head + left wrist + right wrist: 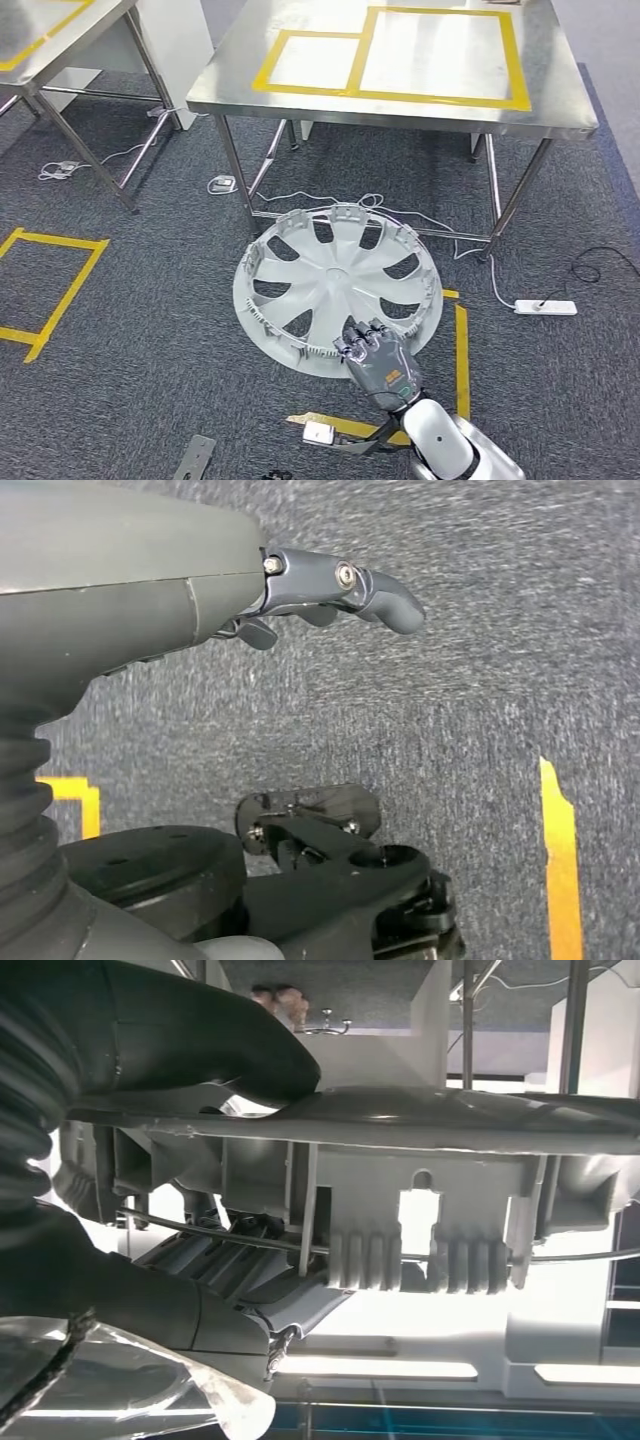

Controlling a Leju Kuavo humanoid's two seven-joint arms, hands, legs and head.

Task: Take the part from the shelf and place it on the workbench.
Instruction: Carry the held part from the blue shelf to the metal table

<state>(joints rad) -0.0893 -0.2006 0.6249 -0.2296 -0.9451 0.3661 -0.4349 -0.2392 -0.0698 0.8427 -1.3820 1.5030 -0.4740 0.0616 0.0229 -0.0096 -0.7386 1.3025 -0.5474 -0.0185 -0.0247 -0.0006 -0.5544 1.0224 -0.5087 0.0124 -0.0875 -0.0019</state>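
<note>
Step in hand: transport leg. Right robot hand [375, 352] grips the part [337, 285], a white wheel cover, by its near rim; fingers curl over the edge in head view, and right wrist view shows thumb and fingers clamped either side of the ribbed rim [392, 1260]. Part sits in front of the robot, inner face up, seen against the carpet; looks carried, not resting, but can't confirm clearance from the floor.

Left robot hand [343, 590] holds nothing, fingers lightly curled and apart, hanging over the carpet.

Desk [558, 110] is ahead, steel top w/ yellow tape boxes [434, 55]; part is short of its front edge and looks lower than the top.

Next move, my read: close the gap to the desk, raise the part above top level, carry it over the front edge, set down flat, prob inside a taped box, then let go.

Watch: single-rim grip on a wide disc = lots of leverage, could sag or twist. Far rim may clip the desk edge if the lift is short. Cables and a power strip [545, 307] lie on the floor near the desk legs.
</note>
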